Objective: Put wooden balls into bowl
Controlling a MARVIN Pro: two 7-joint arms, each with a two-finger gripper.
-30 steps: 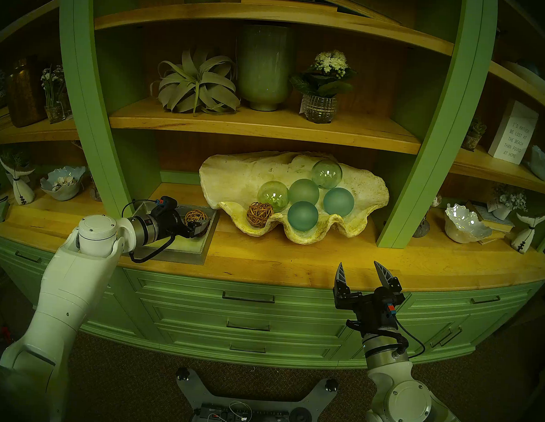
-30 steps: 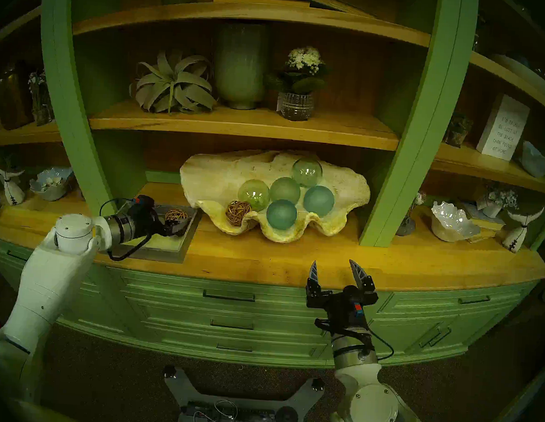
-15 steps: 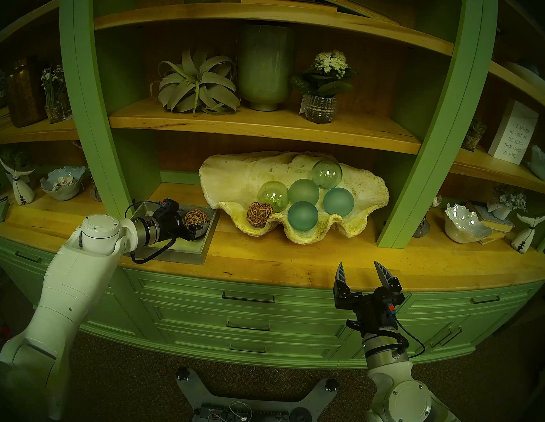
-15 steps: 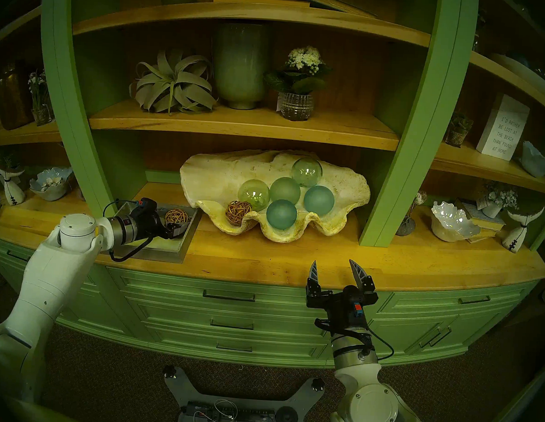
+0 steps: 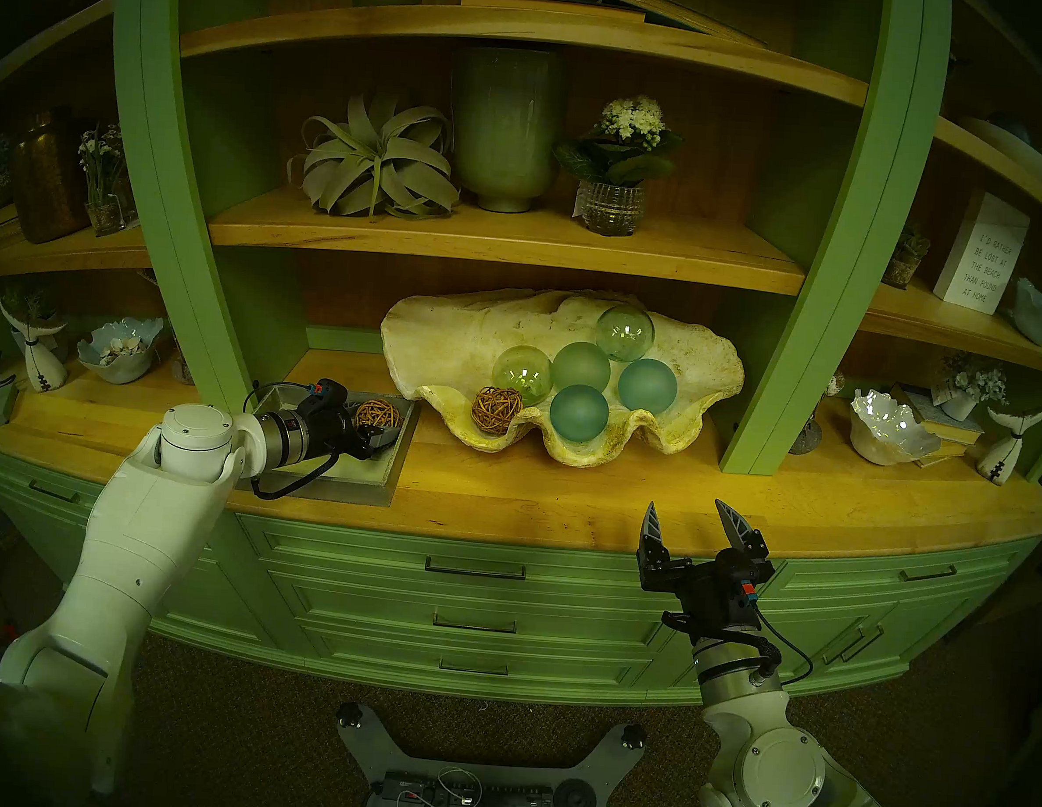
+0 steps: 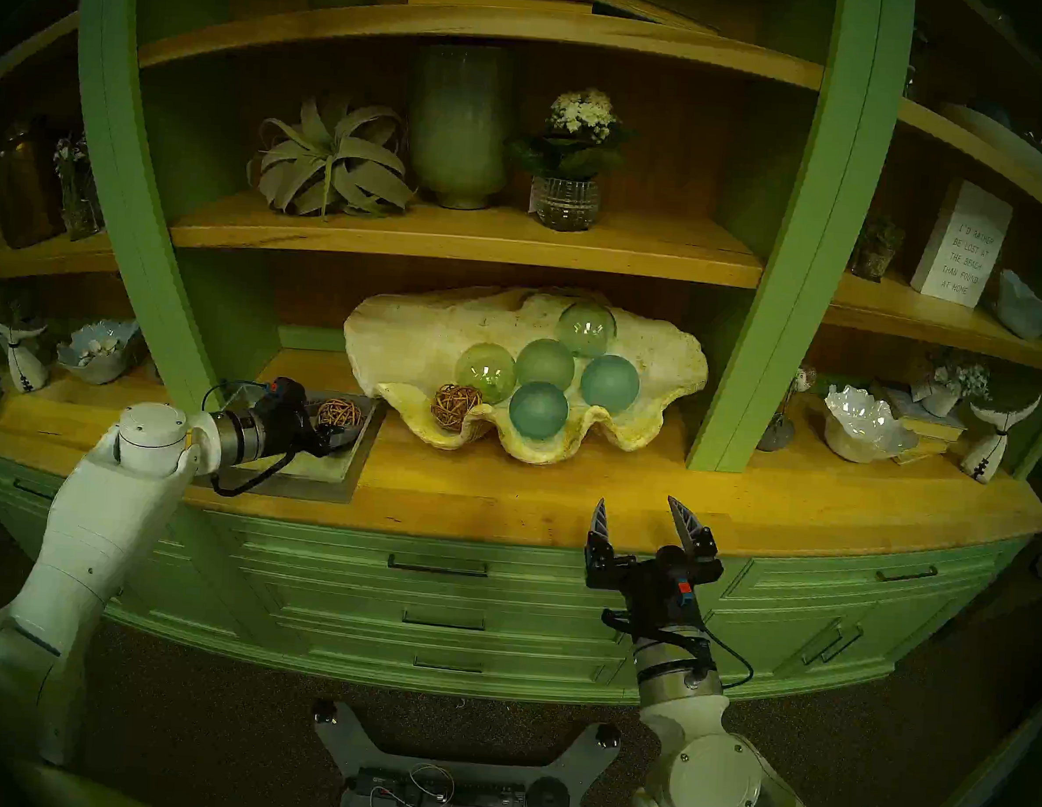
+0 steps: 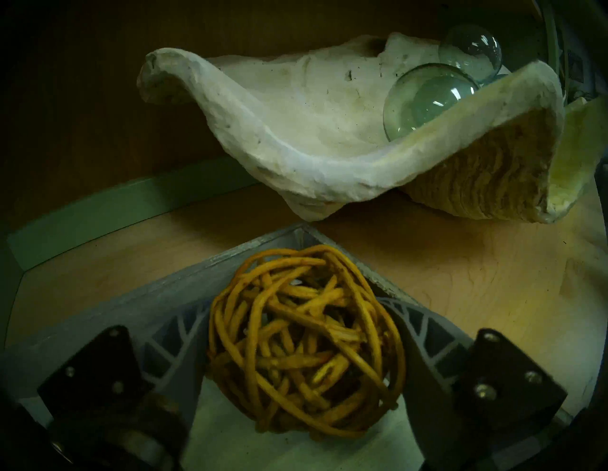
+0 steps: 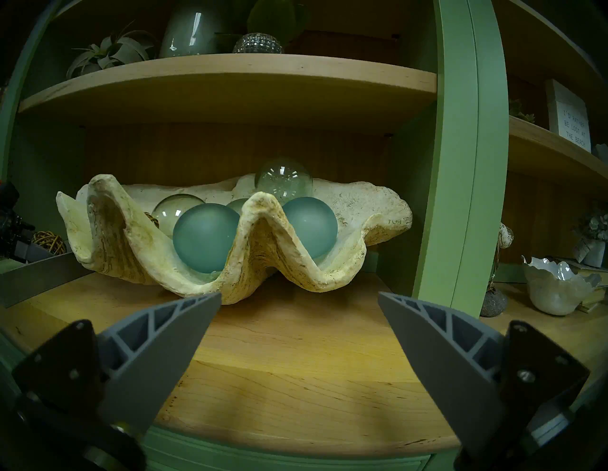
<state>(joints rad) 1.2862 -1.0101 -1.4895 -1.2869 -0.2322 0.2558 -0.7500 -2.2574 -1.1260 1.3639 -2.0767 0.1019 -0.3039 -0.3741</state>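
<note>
One brown woven wooden ball sits in the far right corner of a shallow grey tray. My left gripper reaches into the tray. In the left wrist view its fingers are closing on both sides of the ball. The second wooden ball lies inside the front left lobe of the cream clam-shell bowl, to the right of the tray. My right gripper is open and empty, pointing up at the counter's front edge below the bowl.
Several green and blue glass spheres fill the bowl's middle and right. A low wooden shelf hangs over the bowl. Green uprights flank the bay. Small white jagged bowls stand in the side bays.
My left arm has shifted slightly to the right, with its gripper still around the ball in the tray. The right arm has not moved.
</note>
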